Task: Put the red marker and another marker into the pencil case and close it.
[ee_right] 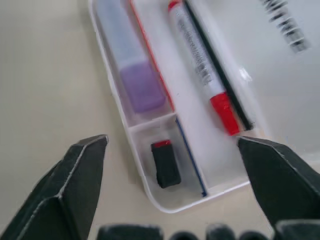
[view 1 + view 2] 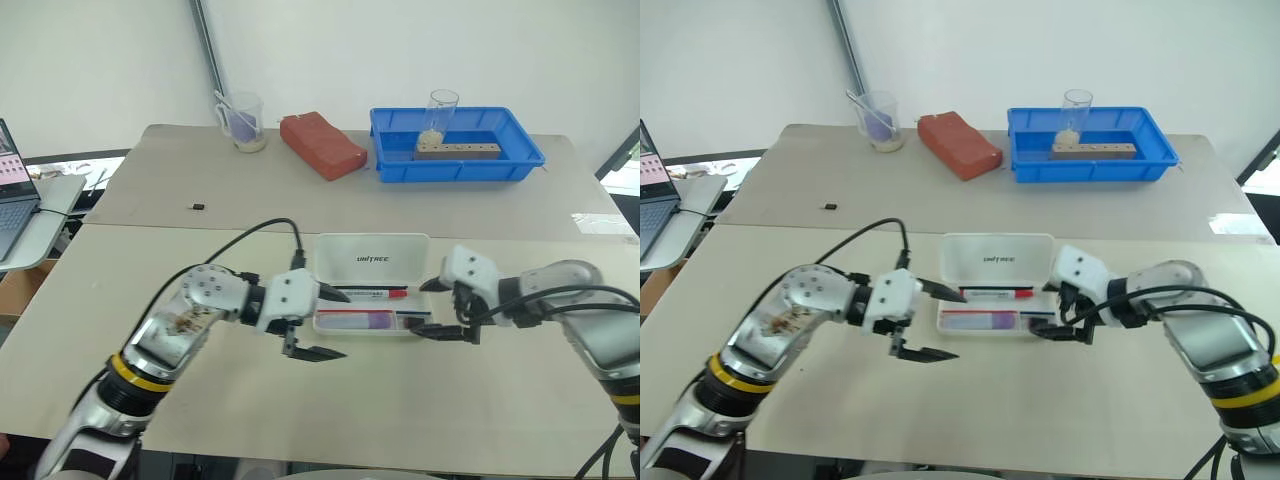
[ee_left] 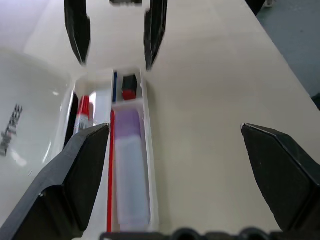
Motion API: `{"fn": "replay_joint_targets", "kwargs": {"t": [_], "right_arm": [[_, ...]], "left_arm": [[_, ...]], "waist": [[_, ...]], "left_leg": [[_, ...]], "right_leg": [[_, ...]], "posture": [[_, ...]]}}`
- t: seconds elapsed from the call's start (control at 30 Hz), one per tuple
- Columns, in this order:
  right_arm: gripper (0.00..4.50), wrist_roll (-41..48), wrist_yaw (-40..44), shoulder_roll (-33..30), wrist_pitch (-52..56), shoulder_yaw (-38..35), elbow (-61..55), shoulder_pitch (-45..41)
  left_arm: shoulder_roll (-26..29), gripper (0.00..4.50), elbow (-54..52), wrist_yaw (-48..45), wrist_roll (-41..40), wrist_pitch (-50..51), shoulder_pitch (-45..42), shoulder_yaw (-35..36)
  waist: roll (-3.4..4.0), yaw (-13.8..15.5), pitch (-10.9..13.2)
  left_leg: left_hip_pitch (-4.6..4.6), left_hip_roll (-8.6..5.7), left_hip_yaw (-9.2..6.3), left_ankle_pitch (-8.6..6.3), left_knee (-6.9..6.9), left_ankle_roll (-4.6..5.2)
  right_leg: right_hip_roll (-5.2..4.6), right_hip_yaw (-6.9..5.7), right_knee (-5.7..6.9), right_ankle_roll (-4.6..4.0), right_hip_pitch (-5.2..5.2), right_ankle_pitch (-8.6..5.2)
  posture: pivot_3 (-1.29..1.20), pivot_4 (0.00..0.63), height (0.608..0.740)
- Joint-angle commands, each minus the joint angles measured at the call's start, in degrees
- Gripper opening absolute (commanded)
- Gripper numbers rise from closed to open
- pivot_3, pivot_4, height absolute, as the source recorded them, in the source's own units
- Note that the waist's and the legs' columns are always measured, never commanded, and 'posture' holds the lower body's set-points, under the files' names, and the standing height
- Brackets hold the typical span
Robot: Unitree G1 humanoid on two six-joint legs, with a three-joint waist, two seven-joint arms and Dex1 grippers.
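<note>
Because both markers already lie inside the pencil case [image 2: 372,292], what is left to handle is the case itself, which sits open on the desk [image 2: 200,390] between the two arms with its lid [image 2: 372,258] tipped up at the far side. The red marker [image 1: 202,65] rests in the long compartment next to the lid, and the purple marker [image 1: 132,65] lies in the near compartment. The left pincer [image 2: 318,322] hangs wide open just beside the case's left end, and the right pincer [image 2: 437,310] stands wide open at the right end, gripping nothing. The case looks like thin, light, smooth plastic, likely to slide or flex under a push, so the lid's upper edge seems the sensible place to press down while the other pincer steadies the base.
</note>
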Motion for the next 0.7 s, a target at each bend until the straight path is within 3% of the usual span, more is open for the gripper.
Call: {"fn": "replay_joint_targets", "kwargs": {"t": [0.03, 0.1, 0.2, 0.43, 0.47, 0.7], "right_arm": [[4.44, 5.56, -3.81, 0.29, 6.32, -9.17, -7.35, 1.64], [4.44, 6.69, -7.00, 1.04, 8.92, -11.61, -9.54, 2.00], [4.50, 9.60, -12.01, 4.17, 12.89, -13.96, -12.13, -0.73], [4.50, 14.87, -22.07, 10.91, 20.75, -12.80, -17.75, -11.08], [4.50, 15.43, -23.09, 11.65, 21.52, -12.43, -18.23, -12.06], [4.50, 16.62, -28.31, 14.51, 23.00, -10.49, -19.62, -13.63]], "left_arm": [[-0.52, 4.50, 7.27, 4.51, -4.35, 5.46, -4.49, 9.73], [-3.28, 4.50, 14.47, 8.84, -4.86, 7.12, -9.31, 13.10], [-8.66, 3.63, 25.29, 15.53, -4.29, 7.30, -15.81, 16.68], [-16.33, 0.33, 42.43, 19.44, 1.26, 3.83, -24.09, 13.74], [-16.96, 0.03, 44.94, 19.93, 2.46, 3.10, -25.11, 13.19], [-19.79, 0.03, 55.71, 17.55, 6.79, 1.73, -29.57, 9.63]], "waist": [[-0.04, 0.18, 0.02], [-0.05, 0.62, 0.03], [-0.14, 0.86, 0.06], [-0.13, 0.54, 0.07], [-0.12, 0.49, 0.07], [-0.17, 0.36, 0.10]], "left_leg": [[0.01, 0.00, -0.01, 0.00, 0.01, 0.00], [0.03, -0.01, -0.06, 0.00, 0.05, 0.00], [0.02, -0.05, -0.10, 0.00, 0.08, 0.00], [-0.05, -0.10, -0.16, 0.00, -0.04, 0.01], [-0.05, -0.10, -0.18, 0.00, -0.05, 0.01], [-0.12, -0.13, -0.20, 0.00, -0.05, 0.01]], "right_leg": [[0.00, -0.01, 0.01, 0.00, 0.00, 0.00], [-0.02, -0.07, 0.01, 0.19, 0.05, -0.11], [-0.02, -0.05, 0.00, 0.37, 0.06, -0.21], [0.06, 0.02, 0.03, 0.09, -0.03, -0.04], [0.08, 0.02, 0.04, 0.09, -0.04, -0.04], [0.06, 0.02, 0.03, 0.09, -0.06, -0.04]], "posture": [[0.00, 0.150, 0.740], [0.00, 0.150, 0.740], [0.00, 0.150, 0.740], [0.00, 0.150, 0.740], [0.00, 0.150, 0.740], [0.00, 0.150, 0.740]]}}
